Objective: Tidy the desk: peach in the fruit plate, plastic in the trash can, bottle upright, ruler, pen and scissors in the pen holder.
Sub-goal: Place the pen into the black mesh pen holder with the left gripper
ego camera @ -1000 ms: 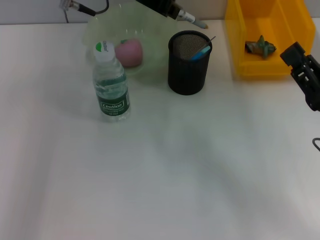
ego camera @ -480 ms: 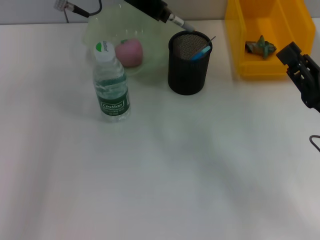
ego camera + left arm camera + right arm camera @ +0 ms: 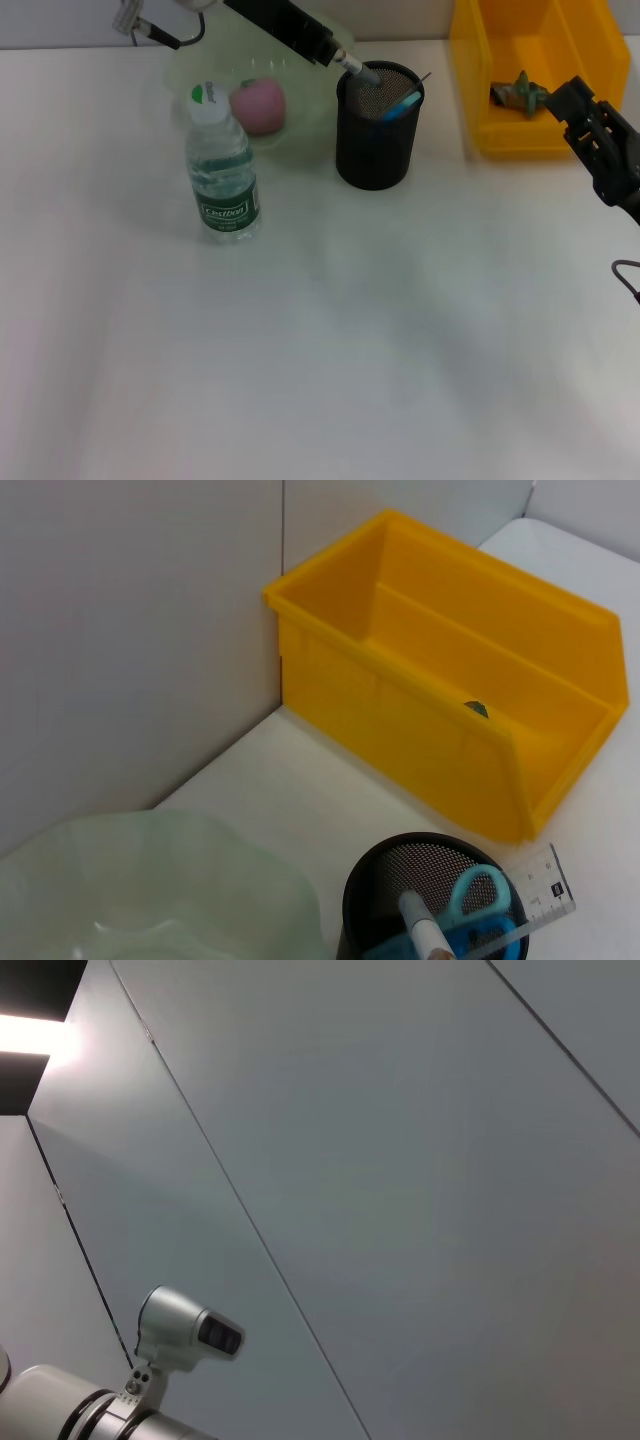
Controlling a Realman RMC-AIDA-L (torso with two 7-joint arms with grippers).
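While held, pen (image 3: 355,68) over holder (image 3: 375,140)

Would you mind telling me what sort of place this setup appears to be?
Probably a staged desk in a robot lab: a plain white table against bare wall panels, with a mesh pen holder and yellow bin.

Black metal-mesh pen holder (image 3: 374,124); glossy yellow plastic bin (image 3: 535,75).

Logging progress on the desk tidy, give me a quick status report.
Left gripper lowering pen into pen holder. Right gripper idle at table's right edge. Scissors and ruler already inside, crowding the opening.
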